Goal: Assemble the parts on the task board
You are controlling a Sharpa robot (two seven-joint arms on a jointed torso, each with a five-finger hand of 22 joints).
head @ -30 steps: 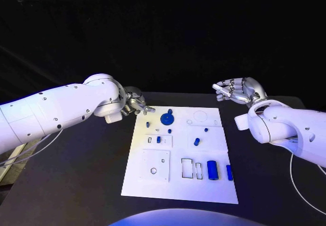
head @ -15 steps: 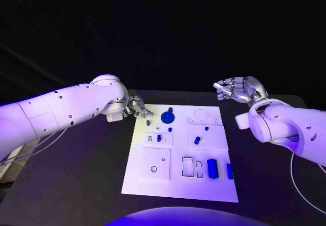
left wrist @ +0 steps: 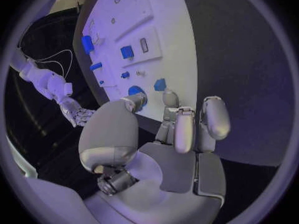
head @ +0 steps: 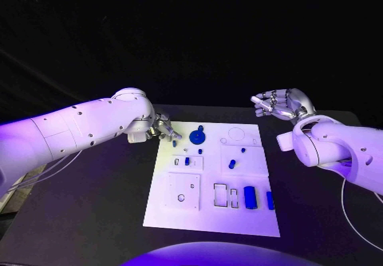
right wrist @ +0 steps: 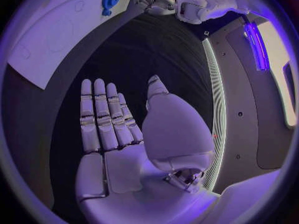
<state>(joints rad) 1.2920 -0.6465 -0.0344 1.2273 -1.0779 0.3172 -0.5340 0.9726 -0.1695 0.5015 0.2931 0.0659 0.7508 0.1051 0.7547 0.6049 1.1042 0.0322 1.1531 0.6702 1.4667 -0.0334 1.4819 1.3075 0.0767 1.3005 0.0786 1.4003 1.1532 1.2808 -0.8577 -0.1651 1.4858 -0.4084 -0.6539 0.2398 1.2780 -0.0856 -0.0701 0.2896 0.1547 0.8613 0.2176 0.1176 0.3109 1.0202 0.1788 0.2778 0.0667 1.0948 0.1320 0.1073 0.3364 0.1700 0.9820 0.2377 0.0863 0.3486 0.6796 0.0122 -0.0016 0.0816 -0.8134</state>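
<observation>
On the near end of the task board [head: 209,221], you have two upright blue parts: a thick blue cylinder [head: 249,198] and a slimmer blue bar [head: 270,200] just beside it toward the board's right edge, with rectangular slots to their left. Further up the board, around its middle, sit a short blue peg [head: 231,164] and a smaller blue piece [head: 187,162] in a recessed frame. At the board's far end stands the round blue disc part [head: 197,137]. Your left hand [head: 164,129] is at the board's far left corner, fingers curled over a small blue part [left wrist: 160,84]; whether it touches that part you cannot tell from either view. Your right hand [head: 281,105] hovers above the tabletop [head: 96,210] off the board's far right corner, fingers apart and holding nothing.
</observation>
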